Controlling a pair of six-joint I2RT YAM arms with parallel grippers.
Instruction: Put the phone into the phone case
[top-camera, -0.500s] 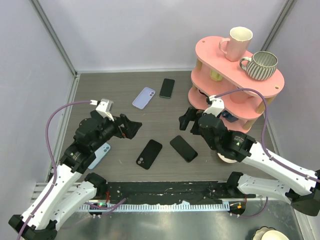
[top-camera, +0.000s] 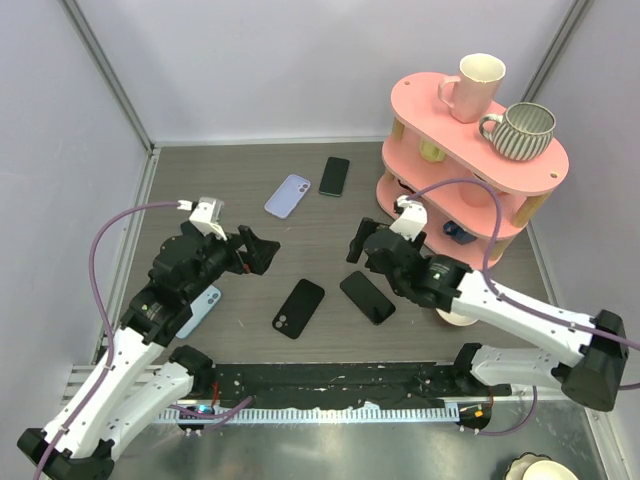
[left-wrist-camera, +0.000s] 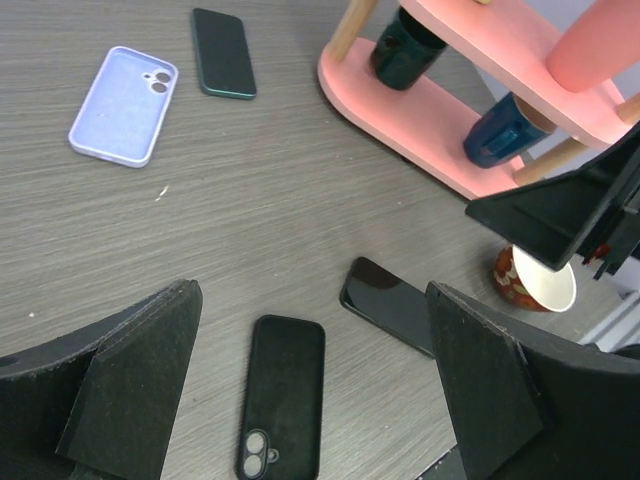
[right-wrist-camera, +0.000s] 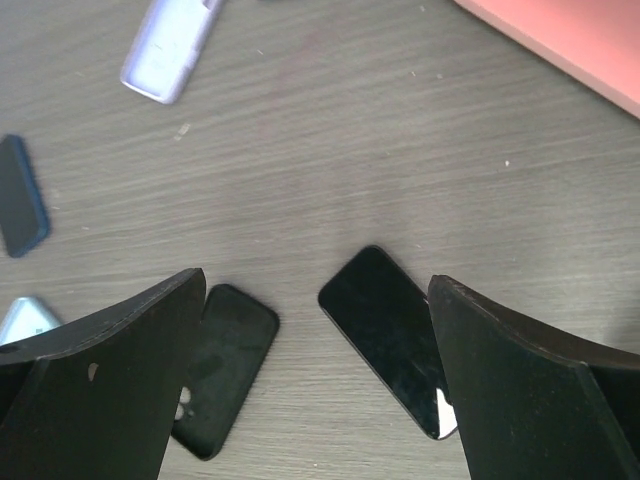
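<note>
the left tool (top-camera: 262, 251) and right tool (top-camera: 360, 243) hover with fingers wide apart, holding nothing. the black phone (top-camera: 367, 297) lies flat on the bench (top-camera: 300, 230) just beneath the right tool, and the black phone case (top-camera: 299, 308) lies beside it, nearer the left tool.

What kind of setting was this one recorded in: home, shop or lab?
Most likely a lab test cell: plain grey panel walls on metal framing enclose a wood-grain table, and staged props sit on it, a black phone, a lavender case, a pink tiered shelf holding mugs.
</note>
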